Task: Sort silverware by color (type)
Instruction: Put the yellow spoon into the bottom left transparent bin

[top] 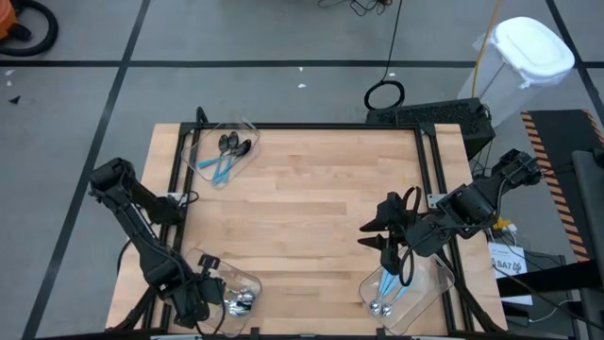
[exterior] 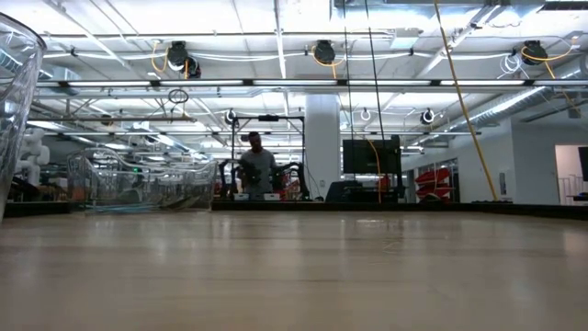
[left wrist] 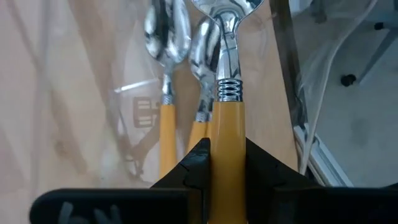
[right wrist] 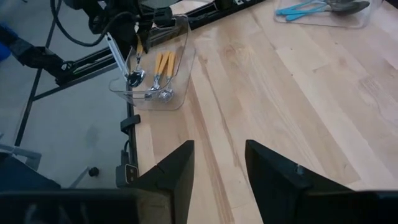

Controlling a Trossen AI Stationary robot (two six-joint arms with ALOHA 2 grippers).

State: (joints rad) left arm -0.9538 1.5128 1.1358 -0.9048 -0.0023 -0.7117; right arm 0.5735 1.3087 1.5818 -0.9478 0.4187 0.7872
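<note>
Left pincer [left wrist: 227, 162] is clamped on an orange-handled spoon [left wrist: 227, 124], held over the near-left bin [top: 247, 280]; the spoon's long axis runs straight out from the fingers, bowl foremost, parallel to the orange-handled spoons [left wrist: 166, 124] lying directly beneath it; the left arm is folded low over the tabletop [top: 302, 208] corner, so release appears the step in hand. Right pincer [top: 377, 236] stands open and empty near the near-right bin [top: 439, 283] holding blue-handled spoons [top: 392, 295]; further blue-handled spoons with dark bowls [top: 226, 156] lie in the far-left bin [top: 247, 127].

Far-left bin [top: 225, 151]: spoons [top: 229, 156] inside.
Near-left bin [top: 229, 288]: spoons [top: 242, 302] (left gripper [top: 209, 288] above).
Near-right bin [top: 408, 295]: spoons [top: 387, 297] inside.
</note>
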